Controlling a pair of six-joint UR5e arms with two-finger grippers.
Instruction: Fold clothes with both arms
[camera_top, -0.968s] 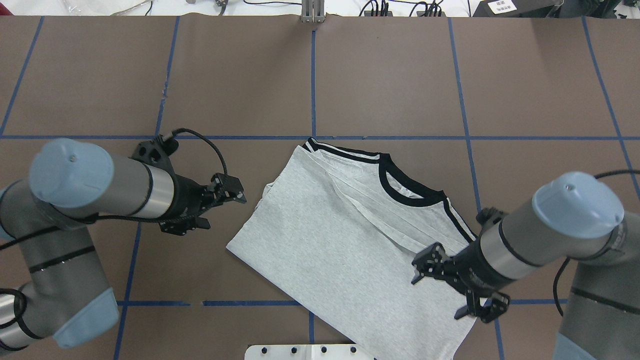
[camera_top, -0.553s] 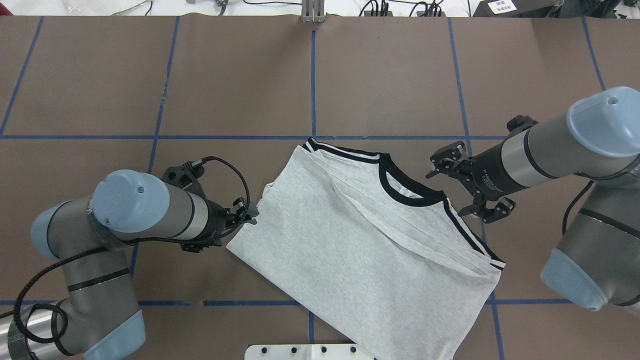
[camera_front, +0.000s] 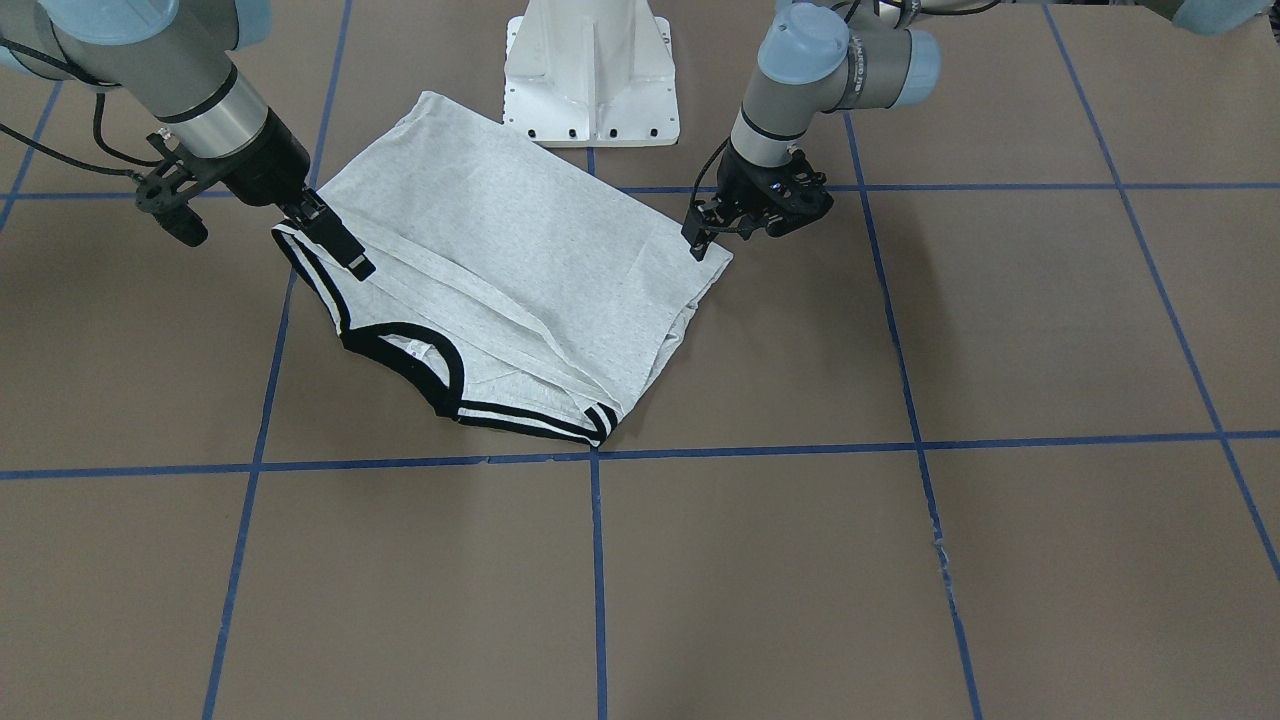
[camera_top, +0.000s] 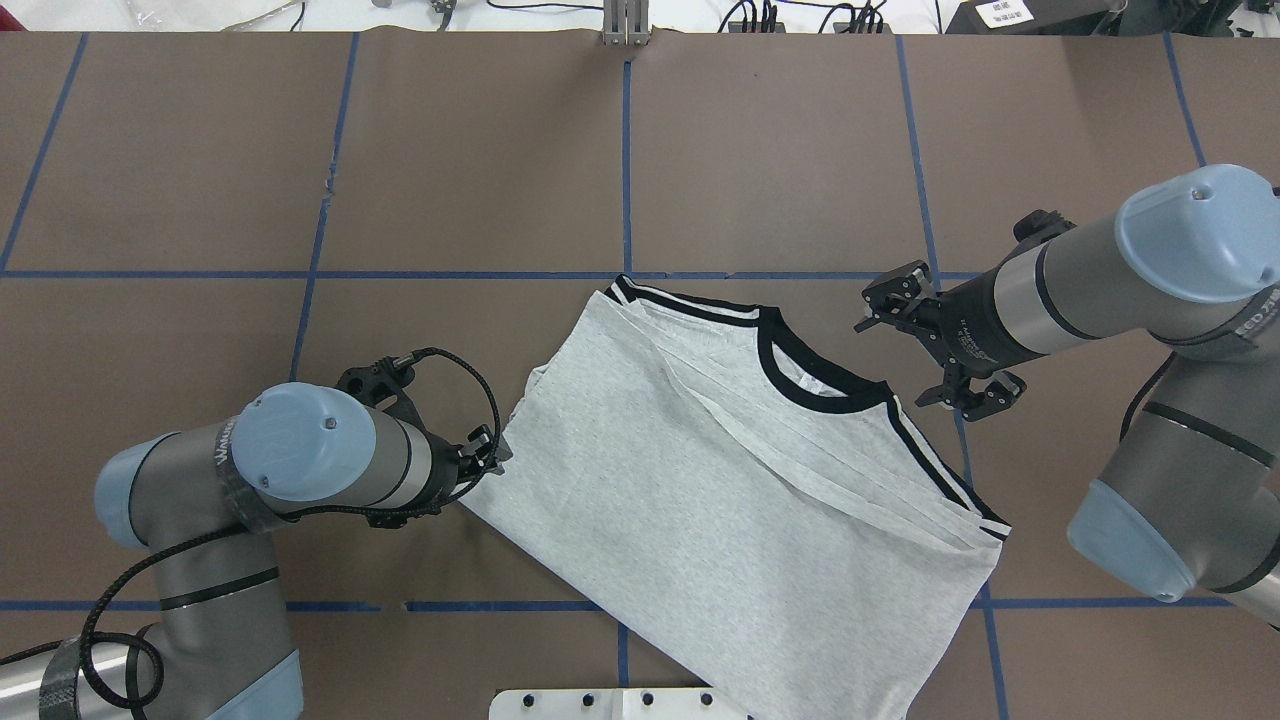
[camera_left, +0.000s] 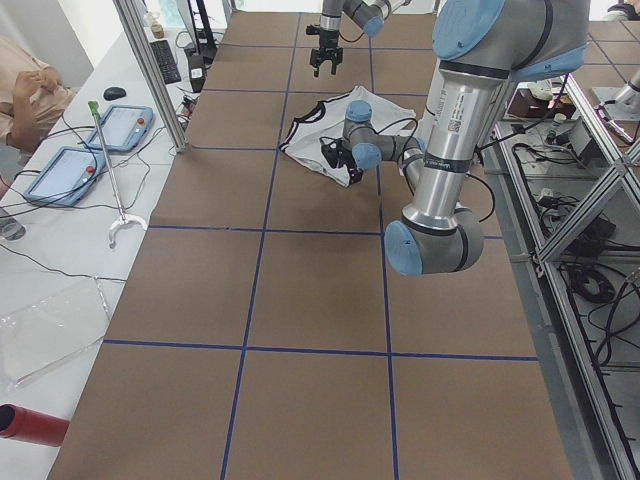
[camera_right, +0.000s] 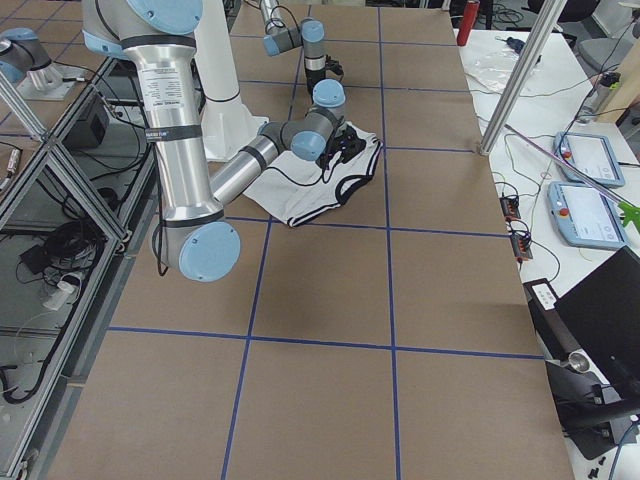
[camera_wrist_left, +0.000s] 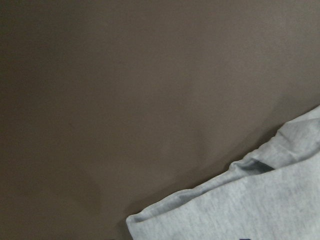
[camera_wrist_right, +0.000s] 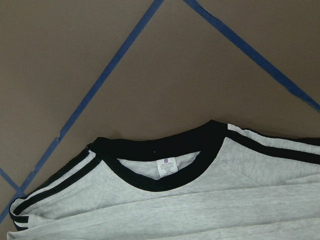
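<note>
The grey T-shirt (camera_top: 720, 480) lies flat on the brown table, sleeves folded in, black collar (camera_top: 810, 370) toward the far right. Its print is hidden. It also shows in the front view (camera_front: 500, 260). My left gripper (camera_top: 455, 480) is low at the shirt's left edge, jaws apart, fingertips hovering above the corner. The left wrist view shows that edge (camera_wrist_left: 240, 200) and no fingers. My right gripper (camera_top: 930, 350) hangs open and empty just right of the collar. The right wrist view shows the collar and its label (camera_wrist_right: 167, 167).
The white pedestal base (camera_front: 590, 70) stands at the near edge behind the shirt's hem. Blue tape lines (camera_top: 627, 150) grid the table. A side bench with tablets (camera_left: 110, 130) and a metal post (camera_left: 150, 70) runs along the far side.
The right arm swung from the shirt's near hem corner up to beside the collar. The left gripper moved down to the shirt's left edge. The shirt has not moved.
</note>
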